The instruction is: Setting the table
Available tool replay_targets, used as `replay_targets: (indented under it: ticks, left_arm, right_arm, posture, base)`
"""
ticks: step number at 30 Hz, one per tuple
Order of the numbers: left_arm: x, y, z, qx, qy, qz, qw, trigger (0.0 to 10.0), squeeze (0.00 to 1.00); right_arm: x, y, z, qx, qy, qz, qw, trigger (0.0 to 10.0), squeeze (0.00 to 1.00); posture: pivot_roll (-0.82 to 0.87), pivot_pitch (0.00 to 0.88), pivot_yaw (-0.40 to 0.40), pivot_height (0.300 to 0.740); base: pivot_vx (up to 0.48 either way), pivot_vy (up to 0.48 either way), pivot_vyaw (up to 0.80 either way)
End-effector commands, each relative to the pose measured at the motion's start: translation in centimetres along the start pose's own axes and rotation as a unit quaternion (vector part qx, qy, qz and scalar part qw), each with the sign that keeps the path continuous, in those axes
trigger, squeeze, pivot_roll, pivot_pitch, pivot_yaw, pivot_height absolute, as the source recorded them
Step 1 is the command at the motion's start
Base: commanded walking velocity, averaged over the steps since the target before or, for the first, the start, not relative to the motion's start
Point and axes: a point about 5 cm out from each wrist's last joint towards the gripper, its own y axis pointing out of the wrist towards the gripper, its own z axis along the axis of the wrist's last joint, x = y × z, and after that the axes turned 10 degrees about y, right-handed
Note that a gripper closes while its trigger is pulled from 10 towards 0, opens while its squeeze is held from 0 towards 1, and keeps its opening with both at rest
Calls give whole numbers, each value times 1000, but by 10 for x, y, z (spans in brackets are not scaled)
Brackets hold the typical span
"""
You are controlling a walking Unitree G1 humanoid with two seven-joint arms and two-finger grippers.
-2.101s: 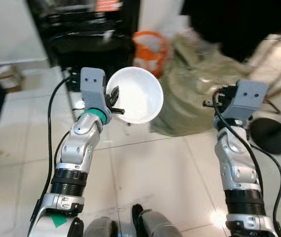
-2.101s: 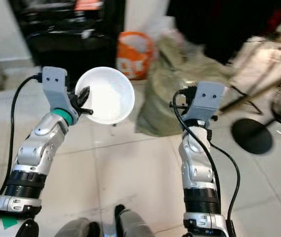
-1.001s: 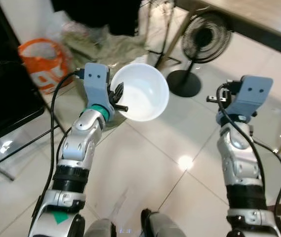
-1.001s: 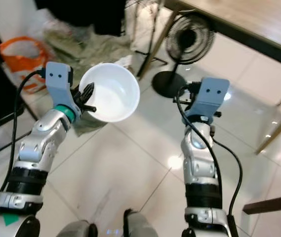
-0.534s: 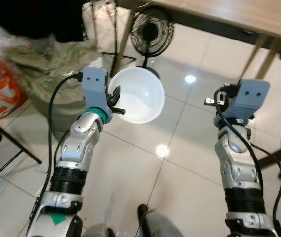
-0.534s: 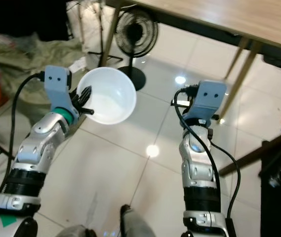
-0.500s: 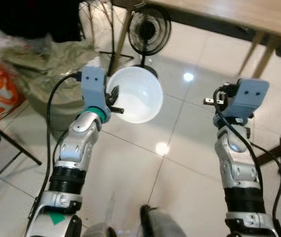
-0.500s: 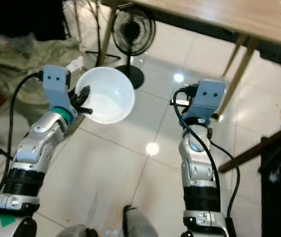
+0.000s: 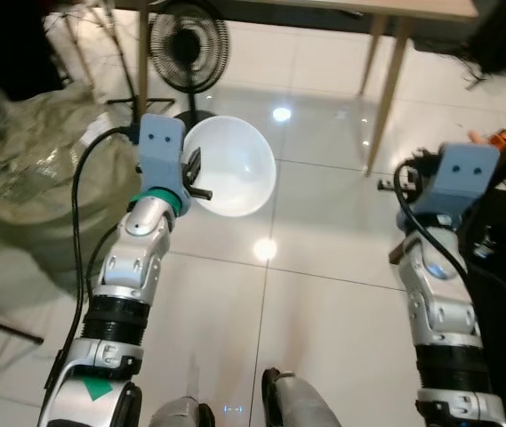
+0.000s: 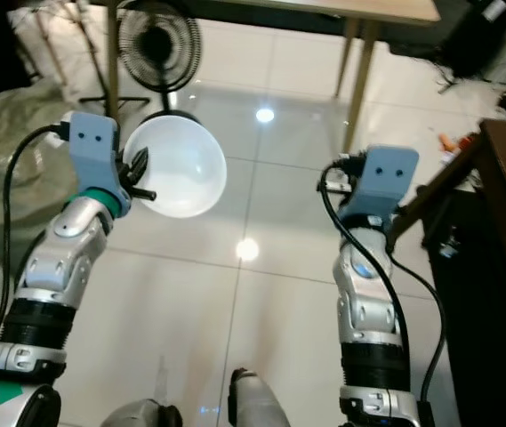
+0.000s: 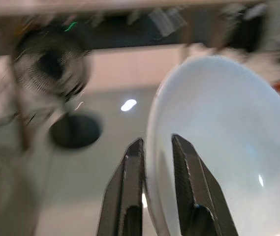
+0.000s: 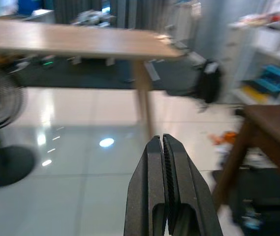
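1. Since half a second ago the head camera has swung: the floor fan (image 9: 188,43) now sits above the left gripper (image 11: 155,150), and the light wooden table (image 12: 71,40) has slid toward the upper edge.
2. That left gripper, raised in front of the robot, is clamped on the rim of the white bowl (image 9: 232,167), one finger inside, one outside; the bowl tilts away from it.
3. The right gripper (image 12: 163,147) is raised with its fingers pressed together, holding nothing; beyond it lie the table leg and glossy tiled floor (image 9: 324,240).
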Motion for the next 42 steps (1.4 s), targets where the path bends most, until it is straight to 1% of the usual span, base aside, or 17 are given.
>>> replay_targets:
  ticks: [1, 2, 5, 7, 8, 12, 17, 29, 32, 34, 35, 37, 42]
  left_arm:
    - [-3, -1, -3, -2, 11, 5, 1000, 10000, 0]
    - [-3, -1, -2, 1, 18, 7, 1000, 10000, 0]
    - [-6, -1, -3, 0, 21, 15, 1000, 10000, 0]
    - [-6, -1, -3, 0, 21, 15, 1000, 10000, 0]
    - [-8, -3, -4, 2, 23, 22, 999, 10000, 0]
    - [-10, -4, -5, 5, 21, 32, 999, 10000, 0]
    - [-9, -2, -2, 12, 23, 35, 999, 10000, 0]
    - [-11, -1, -1, 16, 26, 42, 999, 10000, 0]
    - [-13, -1, 6, 31, 35, 48, 998, 10000, 0]
    - [-13, -1, 6, 31, 35, 48, 998, 10000, 0]
    - [-16, -2, 10, 38, 39, 54, 997, 10000, 0]
    - [-18, -2, 11, 38, 39, 59, 997, 10000, 0]
    - [-22, -4, 7, 33, 41, 69, 996, 10000, 0]
  right_arm:
    - [0, -3, -3, -6, 1, -1, 1000, 10000, 0]
    - [-3, -3, -4, -8, 2, 3, 1000, 10000, 0]
    - [-12, -2, -6, -13, 7, 18, 1000, 10000, 0]
    - [-12, -2, -6, -13, 7, 18, 1000, 10000, 0]
    - [-14, 0, -6, -13, 10, 24, 1000, 10000, 0]
    - [-17, 0, -5, -10, 11, 27, 1000, 10000, 0]
    - [-18, -1, -5, -10, 12, 28, 999, 10000, 0]
    - [-20, -1, -6, -10, 16, 32, 999, 10000, 0]
    - [-22, 0, -5, -9, 19, 40, 999, 10000, 0]
    - [-22, 0, -5, -9, 19, 40, 999, 10000, 0]
    - [-25, 2, -4, -8, 20, 51, 998, 10000, 0]
    - [-27, 3, -3, -7, 19, 58, 998, 10000, 0]
    - [-33, 7, -3, -8, 19, 70, 997, 10000, 0]
  posture:
    - [49, 66, 67, 740]
    - [49, 66, 67, 740]
    - [61, 66, 57, 740]
    - [61, 66, 57, 740]
    - [73, 65, 49, 740]
    - [74, 64, 50, 740]
    - [74, 64, 52, 740]
    - [82, 67, 48, 740]
    - [85, 63, 48, 740]
    - [85, 63, 48, 740]
    - [96, 56, 40, 740]
    - [96, 56, 40, 740]
    - [121, 54, 23, 740]
  base:
    - [0, 0, -800]
    - [0, 0, -800]
    - [0, 0, -800]
    - [0, 0, -800]
    - [0, 0, 0]
    - [231, 0, 0]
    - [475, 0, 0]
    - [480, 0, 0]
    - [480, 0, 0]
    - [480, 0, 0]
    - [480, 0, 0]
    - [480, 0, 0]
    - [480, 0, 0]
